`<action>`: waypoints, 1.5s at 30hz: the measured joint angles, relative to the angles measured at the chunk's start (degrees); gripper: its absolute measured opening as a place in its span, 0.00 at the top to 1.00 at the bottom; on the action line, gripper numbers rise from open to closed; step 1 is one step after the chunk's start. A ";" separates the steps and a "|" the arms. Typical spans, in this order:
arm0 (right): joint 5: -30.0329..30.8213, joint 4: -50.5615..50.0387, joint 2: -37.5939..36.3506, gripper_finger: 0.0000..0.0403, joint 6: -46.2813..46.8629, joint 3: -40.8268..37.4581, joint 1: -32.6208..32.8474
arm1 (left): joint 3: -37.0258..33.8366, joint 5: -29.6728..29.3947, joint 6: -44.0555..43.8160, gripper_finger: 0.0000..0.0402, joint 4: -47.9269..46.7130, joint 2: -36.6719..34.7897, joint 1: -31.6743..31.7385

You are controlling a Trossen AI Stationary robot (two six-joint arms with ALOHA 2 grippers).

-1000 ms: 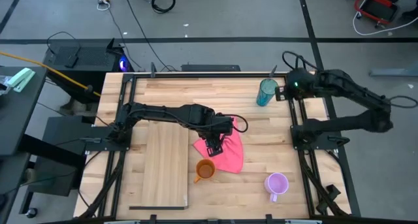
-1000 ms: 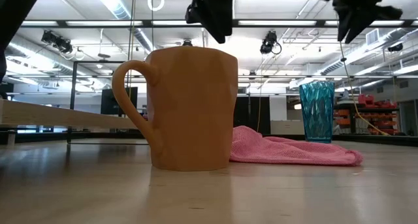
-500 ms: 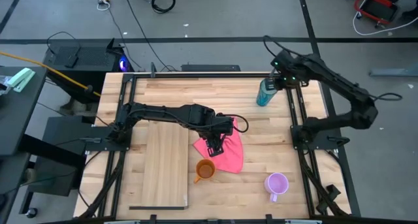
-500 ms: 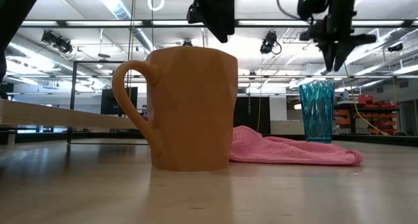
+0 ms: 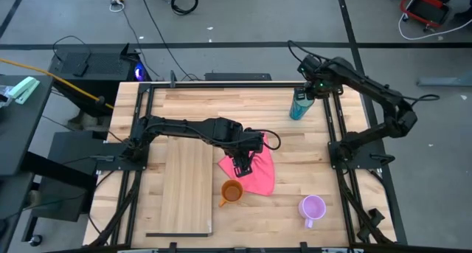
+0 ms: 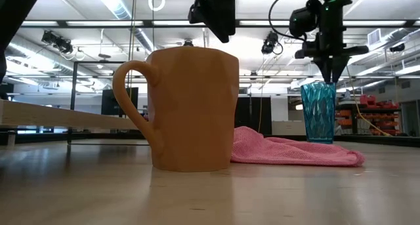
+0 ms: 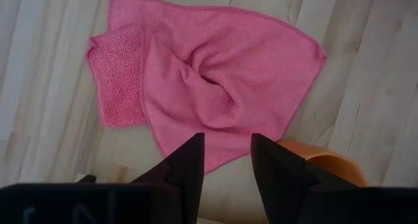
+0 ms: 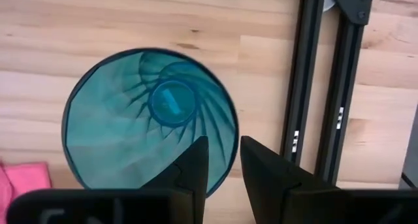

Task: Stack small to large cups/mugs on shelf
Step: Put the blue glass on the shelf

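Nearest, the orange mug stands upright on the slatted tabletop, touching the pink cloth; the left claw hangs above, fingers slightly parted, empty. Farther, the ribbed teal tumbler stands upright. The right claw, narrowly spread, has descended to its rim from half a second ago.

Right gripper poised directly above the teal tumbler, fingers slightly parted over its near rim.
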 joint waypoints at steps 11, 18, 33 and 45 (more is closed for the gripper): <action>0.36 3.58 -0.33 0.76 -0.80 -5.03 -2.29 | 0.00 0.00 0.09 0.67 0.00 0.00 0.00; 0.18 7.81 -0.44 0.76 -1.74 -8.97 -2.27 | 0.00 0.00 0.13 0.66 0.02 0.00 0.00; -2.48 11.32 -0.72 0.97 -7.19 -8.79 -2.24 | 0.10 0.02 0.21 0.69 -0.32 0.00 0.08; -5.90 11.55 -2.86 0.98 -13.08 -2.96 3.69 | 10.99 -1.91 0.63 0.73 -17.08 -1.67 3.02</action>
